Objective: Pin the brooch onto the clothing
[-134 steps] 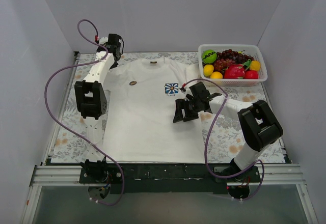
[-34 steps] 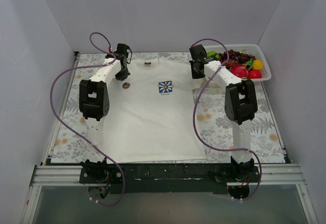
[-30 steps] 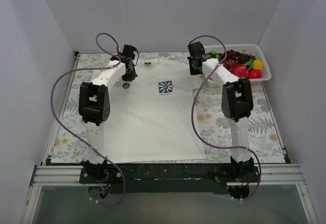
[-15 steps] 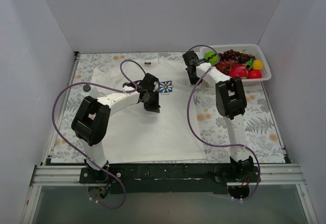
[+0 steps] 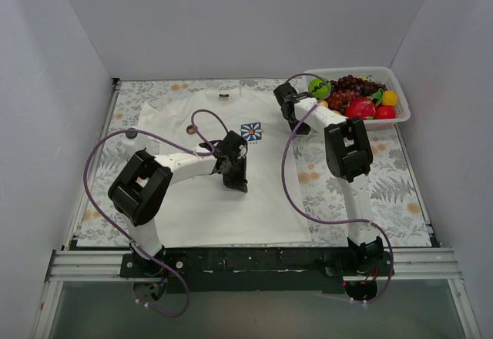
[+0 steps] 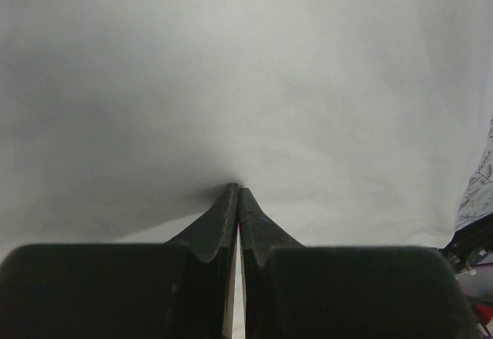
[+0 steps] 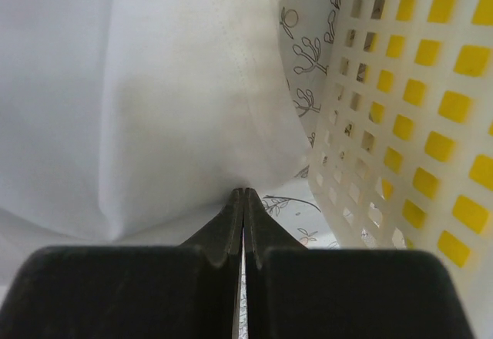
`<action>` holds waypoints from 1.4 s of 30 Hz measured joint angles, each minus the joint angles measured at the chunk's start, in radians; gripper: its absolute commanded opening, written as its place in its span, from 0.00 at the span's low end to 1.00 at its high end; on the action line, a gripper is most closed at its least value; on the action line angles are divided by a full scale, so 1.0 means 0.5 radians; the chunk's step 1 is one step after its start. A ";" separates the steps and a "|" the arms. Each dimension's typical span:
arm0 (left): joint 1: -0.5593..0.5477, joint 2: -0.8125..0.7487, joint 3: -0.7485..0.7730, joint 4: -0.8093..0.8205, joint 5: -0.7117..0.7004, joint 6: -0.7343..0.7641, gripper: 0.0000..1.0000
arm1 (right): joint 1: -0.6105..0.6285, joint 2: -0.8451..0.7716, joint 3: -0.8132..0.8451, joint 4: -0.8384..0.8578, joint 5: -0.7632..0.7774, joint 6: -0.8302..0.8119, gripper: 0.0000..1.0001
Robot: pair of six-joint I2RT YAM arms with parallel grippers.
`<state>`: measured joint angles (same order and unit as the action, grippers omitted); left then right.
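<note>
1. Top view, layout. The shirt (image 5: pixel 216 208) lies spread flat and front up on the table (image 5: pixel 100 192), so the chest is open for pinning. I take the brooch (image 5: pixel 131 133) to be the small round brown-gold piece on the shirt's chest, left of the flower print, close to my left arm's cable. It already lies on the shirt and is well apart from both pincers.
2. Top view, arms. My left pincer (image 5: pixel 239 185) is low over mid-shirt. My right pincer (image 5: pixel 282 96) is at the opposite sleeve, near the basket (image 5: pixel 393 119) of fruit.
3. Left wrist. The fingers (image 6: pixel 216 219) are pressed together with nothing between them, tips at plain white cloth. My guess is that they are smoothing the cloth or holding it down, not grasping. The brooch is out of view.
4. Right wrist. The fingers (image 7: pixel 223 227) are also together and empty. The tips sit at the shirt's edge where the patterned table cover shows, with the basket wall close on the right. They are likely keeping that sleeve flat.
5. Judgement. Still early in the task. One pincer must lift off, open and take hold of the brooch. The brooch is thin and flat, so it may be awkward to pick up.
</note>
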<state>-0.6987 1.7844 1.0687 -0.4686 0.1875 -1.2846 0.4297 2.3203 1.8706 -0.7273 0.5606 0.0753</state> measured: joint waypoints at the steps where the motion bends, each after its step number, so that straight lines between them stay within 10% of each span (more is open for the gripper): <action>1: -0.005 -0.005 -0.011 0.007 0.002 -0.004 0.00 | 0.002 -0.010 -0.018 -0.005 0.014 0.002 0.01; 18: -0.068 -0.050 -0.038 -0.024 -0.056 -0.006 0.00 | -0.003 -0.245 -0.266 -0.124 -0.078 0.067 0.01; 23: -0.076 -0.125 -0.021 -0.087 -0.176 0.036 0.32 | -0.010 -0.661 -0.558 0.119 -0.347 0.060 0.06; 35: -0.077 -0.603 0.031 0.267 -0.600 0.235 0.98 | -0.008 -1.695 -1.341 1.036 -1.002 0.130 0.73; 42: -0.077 -0.959 -0.129 0.621 -0.851 0.427 0.98 | -0.008 -2.087 -1.579 1.389 -1.131 0.121 0.92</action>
<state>-0.7372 1.3048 1.0042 -0.1581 -0.2382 -1.0710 0.4259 1.2766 1.0813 -0.0326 -0.0051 0.1356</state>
